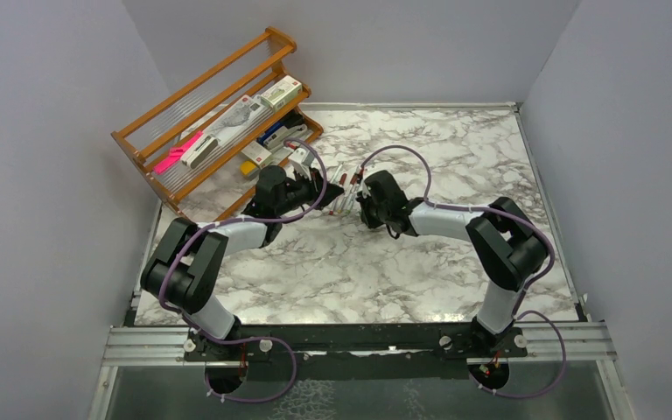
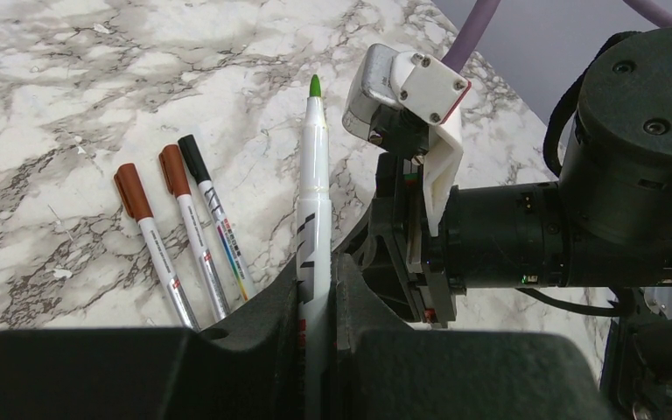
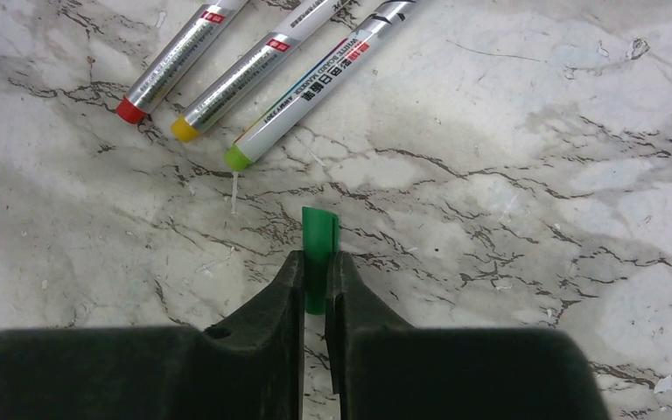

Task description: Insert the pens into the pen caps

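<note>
My left gripper (image 2: 319,267) is shut on a white pen (image 2: 315,175) whose bare green tip (image 2: 315,86) points away from the camera, above the table. My right gripper (image 3: 317,262) is shut on the green pen cap (image 3: 319,232), with its open end facing forward just over the marble. Three more pens lie side by side on the table between the arms. Two wear red-brown caps (image 2: 131,190) (image 2: 174,169) and one a black cap (image 2: 194,157). In the top view the two grippers (image 1: 319,185) (image 1: 359,197) face each other closely.
The right arm's wrist and camera housing (image 2: 630,175) fill the right side of the left wrist view, close to the held pen. A wooden rack (image 1: 219,122) with stationery stands at the back left. The lying pens' butt ends (image 3: 238,157) are just ahead of the right gripper.
</note>
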Controlling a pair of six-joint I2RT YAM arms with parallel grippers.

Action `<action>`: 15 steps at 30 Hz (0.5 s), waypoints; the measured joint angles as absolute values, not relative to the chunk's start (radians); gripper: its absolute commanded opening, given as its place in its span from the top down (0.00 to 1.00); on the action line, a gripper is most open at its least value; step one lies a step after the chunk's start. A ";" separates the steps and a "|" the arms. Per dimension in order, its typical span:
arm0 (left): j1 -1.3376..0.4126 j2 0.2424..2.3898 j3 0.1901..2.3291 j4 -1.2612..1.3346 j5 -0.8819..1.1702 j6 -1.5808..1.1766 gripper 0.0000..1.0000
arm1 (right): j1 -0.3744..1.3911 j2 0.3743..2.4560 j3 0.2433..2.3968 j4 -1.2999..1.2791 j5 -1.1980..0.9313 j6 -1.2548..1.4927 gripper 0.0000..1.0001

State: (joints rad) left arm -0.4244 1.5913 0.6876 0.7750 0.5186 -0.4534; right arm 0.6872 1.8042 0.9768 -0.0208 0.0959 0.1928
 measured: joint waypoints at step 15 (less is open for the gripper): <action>-0.424 1.589 0.651 0.844 0.530 -0.509 1.00 | 0.665 1.584 0.785 0.107 0.068 0.378 0.99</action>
State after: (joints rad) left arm -0.4244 1.5890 0.6514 0.8436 0.5304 -0.5087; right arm 0.6651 1.5841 0.7845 0.1066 0.0685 0.3779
